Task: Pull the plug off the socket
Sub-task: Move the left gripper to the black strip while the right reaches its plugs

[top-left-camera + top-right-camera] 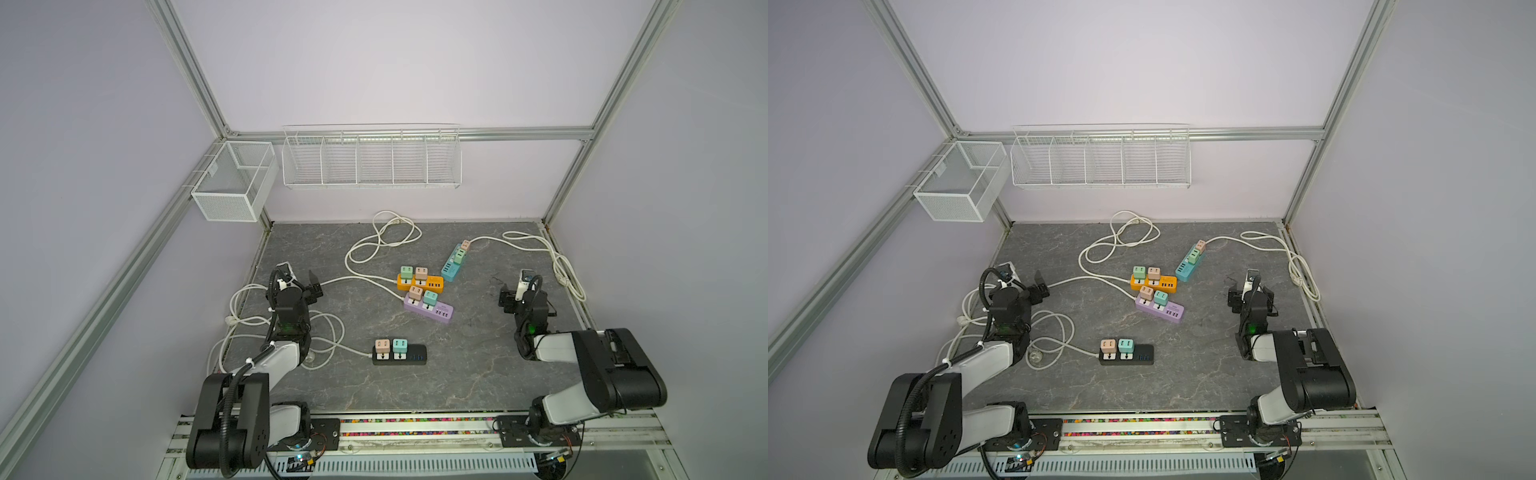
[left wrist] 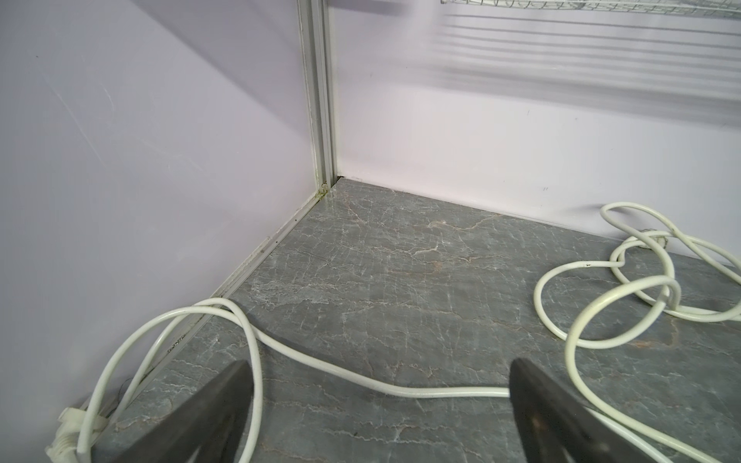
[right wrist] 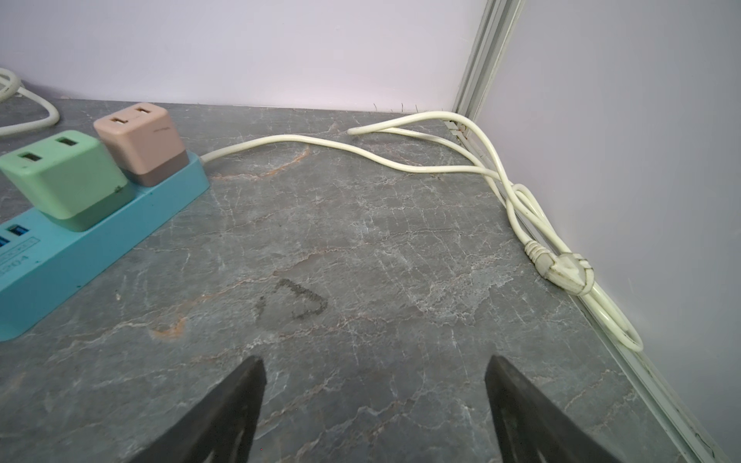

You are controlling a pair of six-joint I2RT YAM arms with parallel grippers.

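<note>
As every plug is sitting seated, approach is judged pending. Left arm (image 1: 282, 353) and right arm (image 1: 552, 347) are crouching at the side edges of the grey marble-patterned table (image 1: 478, 374). The blue plastic power strip (image 3: 100, 248) is lying near the far edge, carrying green cube plug (image 3: 64, 176) and pink cube plug (image 3: 140, 140). The right gripper (image 3: 375, 358) is hovering near it, jaws spread, empty; the left gripper (image 2: 379, 362) is gaping empty above a white cable (image 2: 341, 371). Next: gripping one plug, pulling straight.

I count four power strips on the tabletop (image 1: 478, 374): a black strip (image 1: 409, 357), an orange strip (image 1: 432, 283), a purple strip (image 1: 436, 311) and a blue strip (image 1: 451, 270). Eight plugs stand in them, two apiece: four pink plugs (image 1: 382, 345), four green plugs (image 1: 401, 344). Four white cords (image 3: 280, 137). Two wire baskets (image 1: 232, 187).
</note>
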